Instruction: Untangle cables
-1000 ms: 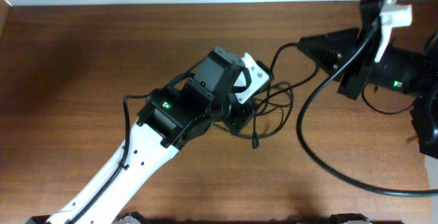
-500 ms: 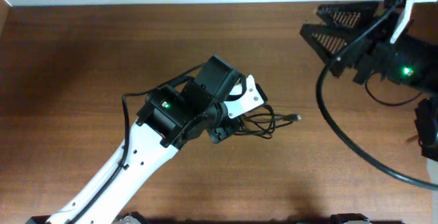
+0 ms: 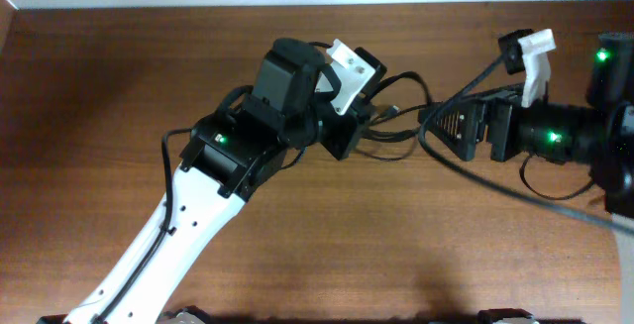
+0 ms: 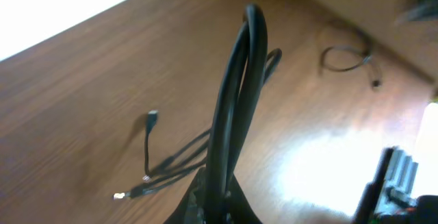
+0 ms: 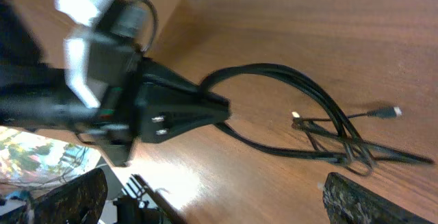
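The table (image 3: pixel 119 86) was bare brown wood on my overhead feed, with the white left arm (image 3: pixel 188 235) reaching up across it from the near edge and the black right arm (image 3: pixel 555 131) coming in from the right side. The left gripper (image 3: pixel 345 138) sat near the far middle of the table with its jaws closed tight on the cables (image 3: pixel 391 136). In the left wrist view the black cords (image 4: pixel 236 94) rose from between the jaws in a tall narrow loop. The right wrist view showed the same pinch (image 5: pixel 217 109) from the other side. The right gripper (image 3: pixel 436 126) pointed at that bundle from just beside it, apart from the cords as far as I could tell. Its fingers (image 5: pixel 79 196) stood wide apart at the bottom corners of the right wrist view, with nothing between them. From the pinch the cables (image 5: pixel 274 66) arched out and hung above the wood in a loose tangle between the two grippers. Small plug ends (image 5: pixel 395 111) hung above the table, and another (image 4: pixel 152 117) showed in the left wrist view.
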